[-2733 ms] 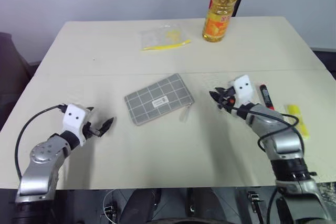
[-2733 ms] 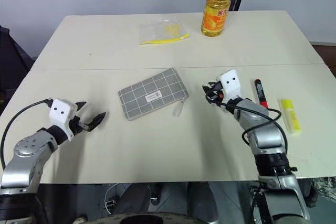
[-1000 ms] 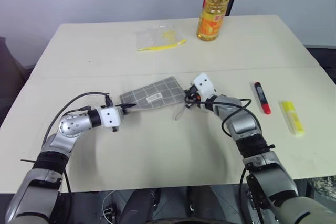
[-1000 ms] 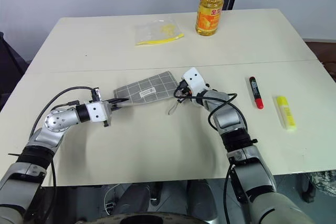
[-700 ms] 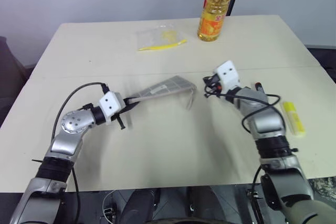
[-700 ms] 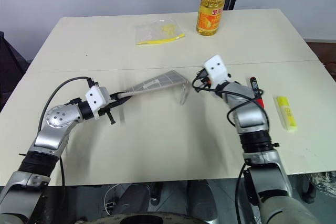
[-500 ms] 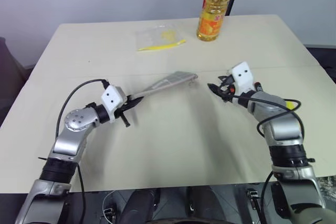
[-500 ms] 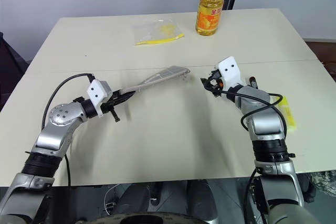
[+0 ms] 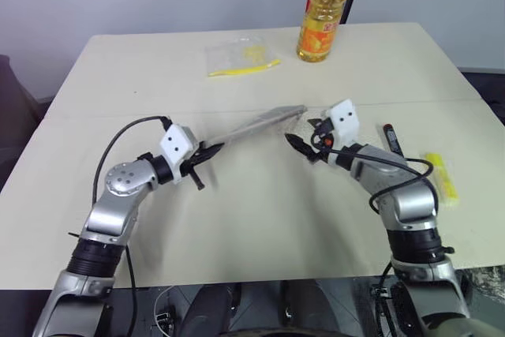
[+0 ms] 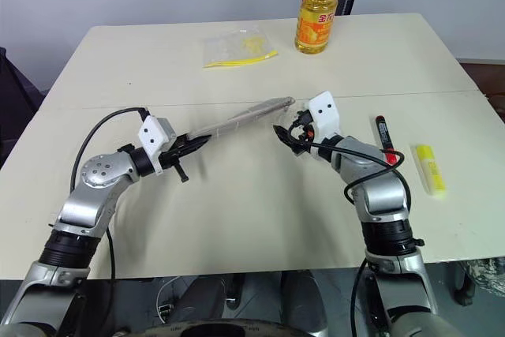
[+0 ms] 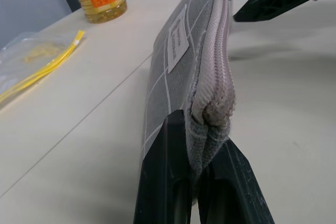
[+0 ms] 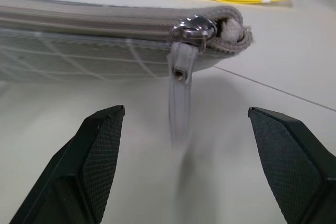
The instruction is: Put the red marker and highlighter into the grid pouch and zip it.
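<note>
The grid pouch (image 11: 181, 51) is grey fabric crossed by white lines, with a small white label — its zipper tape is a paler grey. The red marker (image 9: 392, 139) has a black barrel, the highlighter (image 9: 443, 176) is pale yellow, the table (image 9: 158, 69) cream.

Left gripper (image 11: 202, 182) pinches the grid pouch (image 11: 202, 40) end, zipper edge up

We observe even, diffuse lighting; soft shadows fall on the surface (image 9: 260, 226). The zipper pull in the right wrist view blurs.
</note>
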### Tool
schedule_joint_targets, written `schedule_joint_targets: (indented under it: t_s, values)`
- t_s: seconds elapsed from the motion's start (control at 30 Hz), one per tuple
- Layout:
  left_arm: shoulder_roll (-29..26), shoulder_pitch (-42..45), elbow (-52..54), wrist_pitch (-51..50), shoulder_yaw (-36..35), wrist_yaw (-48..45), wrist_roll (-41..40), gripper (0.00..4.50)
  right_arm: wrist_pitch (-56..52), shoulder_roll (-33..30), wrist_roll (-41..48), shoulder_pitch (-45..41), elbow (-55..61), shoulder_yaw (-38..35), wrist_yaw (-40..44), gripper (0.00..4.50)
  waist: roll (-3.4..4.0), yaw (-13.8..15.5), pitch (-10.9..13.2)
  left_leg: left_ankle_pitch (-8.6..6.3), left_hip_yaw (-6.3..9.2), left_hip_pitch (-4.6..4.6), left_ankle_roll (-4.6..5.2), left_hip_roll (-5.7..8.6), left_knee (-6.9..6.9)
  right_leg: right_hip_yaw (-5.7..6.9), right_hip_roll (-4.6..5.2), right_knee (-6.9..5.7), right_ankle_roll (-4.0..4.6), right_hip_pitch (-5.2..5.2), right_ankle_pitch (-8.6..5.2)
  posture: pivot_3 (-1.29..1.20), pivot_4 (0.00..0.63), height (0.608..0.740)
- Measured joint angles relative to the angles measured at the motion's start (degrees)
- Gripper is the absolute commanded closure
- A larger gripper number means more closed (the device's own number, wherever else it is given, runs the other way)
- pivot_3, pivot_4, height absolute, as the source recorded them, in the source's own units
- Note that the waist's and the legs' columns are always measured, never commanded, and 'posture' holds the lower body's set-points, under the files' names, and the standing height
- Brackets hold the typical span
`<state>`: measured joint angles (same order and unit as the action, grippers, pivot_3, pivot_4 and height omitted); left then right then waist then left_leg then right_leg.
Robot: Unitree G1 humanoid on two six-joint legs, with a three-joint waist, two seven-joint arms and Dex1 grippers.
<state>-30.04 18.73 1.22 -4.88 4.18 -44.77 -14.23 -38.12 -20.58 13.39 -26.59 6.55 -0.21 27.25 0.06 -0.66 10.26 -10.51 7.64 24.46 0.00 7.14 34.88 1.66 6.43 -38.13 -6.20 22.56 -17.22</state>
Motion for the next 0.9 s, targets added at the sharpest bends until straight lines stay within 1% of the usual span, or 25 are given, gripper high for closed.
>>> schedule_joint_targets:
  t_s: [0.13,0.2,0.3,0.5,0.67,0.73,0.9]
  values:
    - [0.13,-0.22,0.21,-0.76,0.0,0.35,0.22,4.5,1.0,0.35,-0.23,-0.5,-1.16,0.0,-0.73,3.35,0.0,-0.01,0.0,0.0,0.0,0.0,0.0,0.0,0.0,0.0,0.0,0.0,0.0,0.0,0.0,0.0,0.15,0.74]
    - [0.22,-0.52,0.82,-0.99,0.0,0.85,0.55,4.5,1.01,0.35,-0.22,-0.57,-1.15,0.02,-0.89,4.42,0.0,-0.02,0.0,0.0,0.0,0.0,0.0,0.0,0.0,0.0,0.0,0.0,0.0,0.0,0.0,0.0,0.15,0.74]
    - [0.35,-0.77,1.56,-1.05,0.06,1.62,1.58,4.5,0.89,0.2,-0.66,-0.56,-0.71,1.27,-0.82,4.47,0.0,-0.04,0.0,0.0,0.0,0.0,0.0,0.0,-0.01,0.0,0.0,0.0,0.0,0.01,0.0,0.0,0.15,0.74]
    - [2.17,-0.71,2.34,-0.98,3.85,4.08,6.98,4.5,0.46,-4.76,-5.09,-0.57,3.69,9.44,1.95,4.47,0.0,0.07,0.0,0.0,0.0,0.0,0.0,0.01,0.0,0.0,0.0,0.0,0.0,-0.01,0.0,0.0,0.15,0.74]
    - [6.61,1.22,2.34,-2.39,8.84,8.03,13.71,4.5,-2.34,-7.06,-7.46,-0.87,8.04,15.22,4.62,4.47,-0.02,0.18,0.01,0.0,0.0,0.01,0.0,0.02,0.06,0.02,0.0,0.01,-0.01,-0.04,-0.01,0.0,0.15,0.74]
    - [7.85,1.71,2.17,-2.53,10.06,9.18,15.38,4.5,-3.27,-7.55,-7.59,-1.01,9.82,16.56,5.74,4.47,-0.02,0.17,0.01,-0.01,0.0,0.02,0.0,0.02,0.05,0.02,0.0,0.01,-0.02,-0.03,-0.01,0.0,0.15,0.74]
    - [10.82,3.99,-0.52,-2.37,11.72,11.86,18.89,4.5,-5.2,-11.11,-7.37,-1.27,16.82,20.08,11.16,4.47,-0.05,0.19,0.01,-0.01,0.02,0.02,0.0,0.02,0.06,0.05,0.0,0.01,-0.03,-0.04,-0.01,0.0,0.15,0.74]
